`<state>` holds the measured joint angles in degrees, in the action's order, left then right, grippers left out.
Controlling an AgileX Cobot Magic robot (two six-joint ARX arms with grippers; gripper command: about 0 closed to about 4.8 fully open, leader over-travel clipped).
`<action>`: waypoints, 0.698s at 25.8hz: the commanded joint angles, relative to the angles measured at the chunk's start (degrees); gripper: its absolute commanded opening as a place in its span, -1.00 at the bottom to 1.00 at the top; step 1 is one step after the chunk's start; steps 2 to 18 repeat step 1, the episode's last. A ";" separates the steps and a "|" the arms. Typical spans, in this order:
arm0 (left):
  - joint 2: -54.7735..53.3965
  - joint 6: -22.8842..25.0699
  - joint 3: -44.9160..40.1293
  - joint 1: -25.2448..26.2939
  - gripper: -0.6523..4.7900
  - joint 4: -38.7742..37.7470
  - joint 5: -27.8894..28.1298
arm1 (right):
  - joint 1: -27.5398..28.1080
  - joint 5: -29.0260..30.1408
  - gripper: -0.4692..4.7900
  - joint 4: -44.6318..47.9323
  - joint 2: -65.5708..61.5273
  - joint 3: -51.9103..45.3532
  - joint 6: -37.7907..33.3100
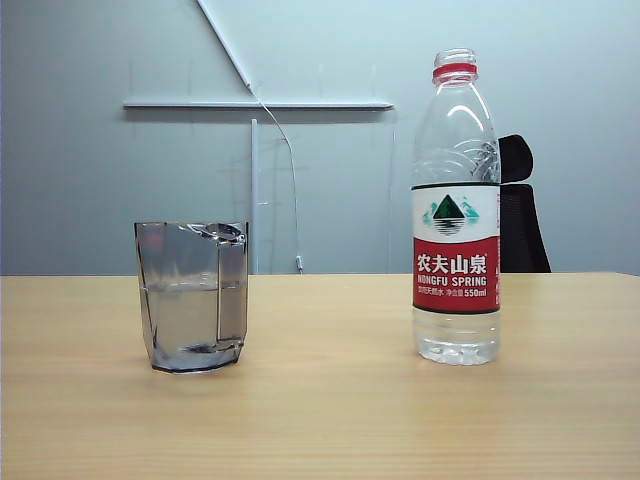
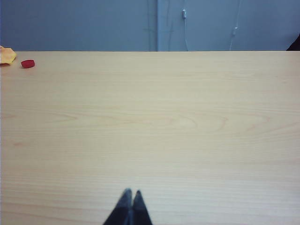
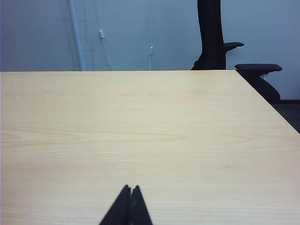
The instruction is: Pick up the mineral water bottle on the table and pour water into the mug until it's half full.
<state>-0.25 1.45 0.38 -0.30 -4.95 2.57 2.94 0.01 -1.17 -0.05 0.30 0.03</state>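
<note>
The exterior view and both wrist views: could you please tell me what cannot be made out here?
- Left tool and right tool: tips shut; bodies cut off by wrist-view edges; absent from exterior view.
- Mineral water bottle and mug: outside both wrist views.
- Red cap: too small to confirm.

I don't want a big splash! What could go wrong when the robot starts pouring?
1. The tall clear plastic bottle has no cap, so tipping it early could spill on the light wooden table.
2. The smoky-grey faceted mug already looks about half full; more water could overfill it.
3. The left pincer and right pincer are both shut over bare table, so one must open before grabbing.
</note>
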 commanded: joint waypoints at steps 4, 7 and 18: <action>-0.09 -0.17 0.13 -0.02 -0.77 0.74 -0.02 | -0.02 -0.28 -0.84 0.98 0.09 -0.24 0.00; -0.09 -0.17 0.13 -0.02 -0.77 0.74 -0.02 | -0.02 -0.28 -0.84 0.98 0.09 -0.24 0.00; -0.09 -0.17 0.13 -0.02 -0.77 0.74 -0.02 | -0.02 -0.28 -0.84 0.98 0.09 -0.24 0.00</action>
